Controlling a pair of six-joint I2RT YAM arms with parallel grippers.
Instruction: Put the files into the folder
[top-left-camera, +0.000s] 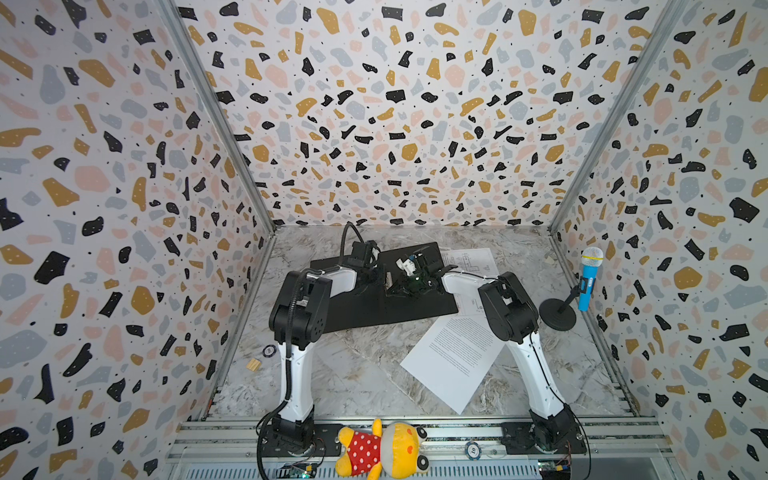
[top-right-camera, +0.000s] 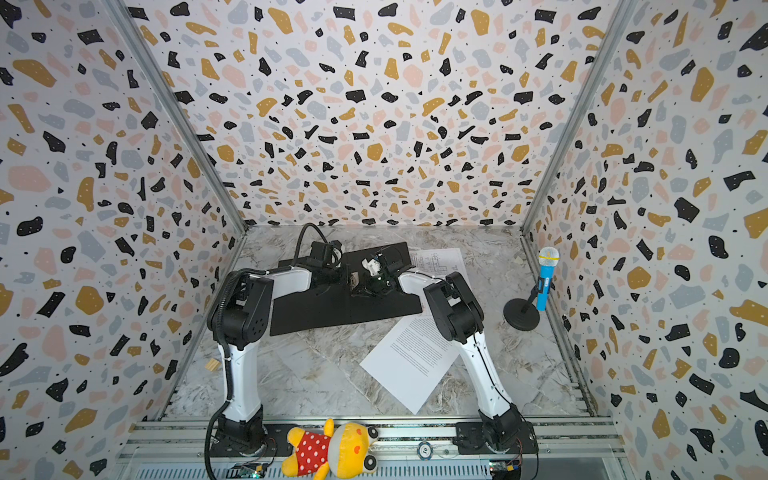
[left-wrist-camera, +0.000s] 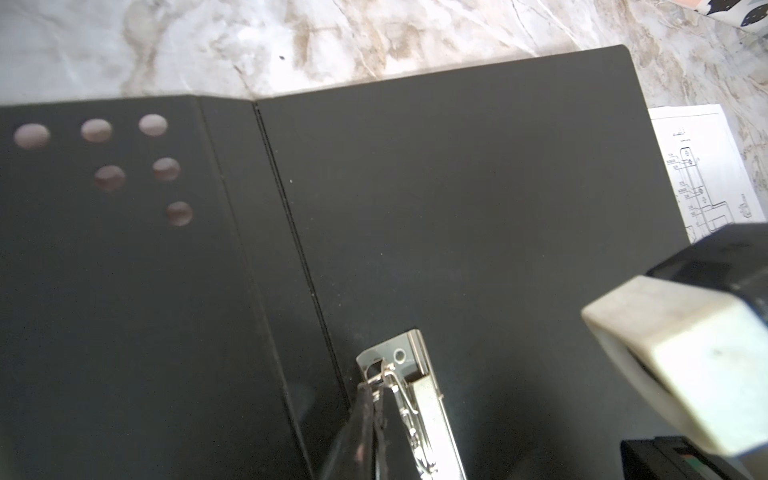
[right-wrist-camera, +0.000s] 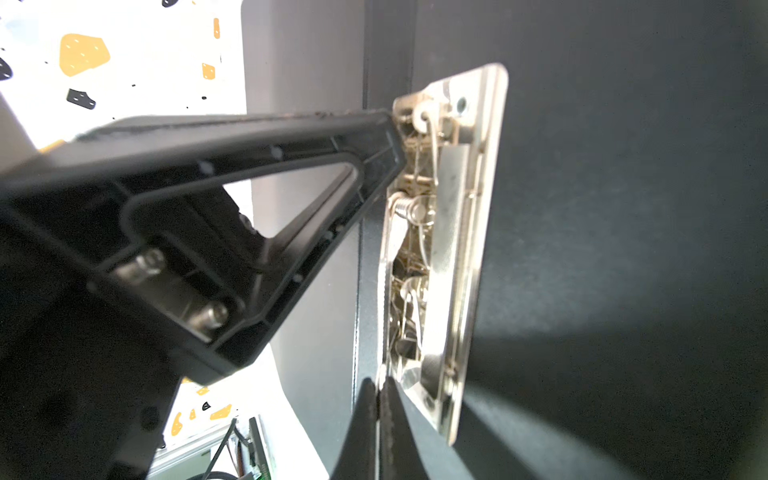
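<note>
Lying open with its black inside up, the folder (top-left-camera: 374, 307) sits at the far middle of the table (top-left-camera: 357, 365), its spine running roughly away from the robot. The metal clip (right-wrist-camera: 449, 232) lies along that spine. Both arms meet over it: the left gripper (left-wrist-camera: 372, 390) has its jaws pressed together with the tip touching one end of the clip, and the right gripper (right-wrist-camera: 379, 399), jaws likewise closed, touches the opposite end. Whether either pinches a wire of the clip cannot be told. Neither sheet is inside yet. The drawing sheet (top-left-camera: 473, 255) lies just beside the folder's right edge, partly under the right arm, and the text sheet (top-left-camera: 453, 357) lies tilted nearer the robot, also to the right. The right arm is therefore probably the nearer one for fetching them, though its own forearm hangs over the drawing sheet. A microphone (top-left-camera: 588, 282) stands well apart by the right wall. A plush toy (top-left-camera: 382, 451) and a wooden block (top-left-camera: 252, 365) lie clear of the work.
</note>
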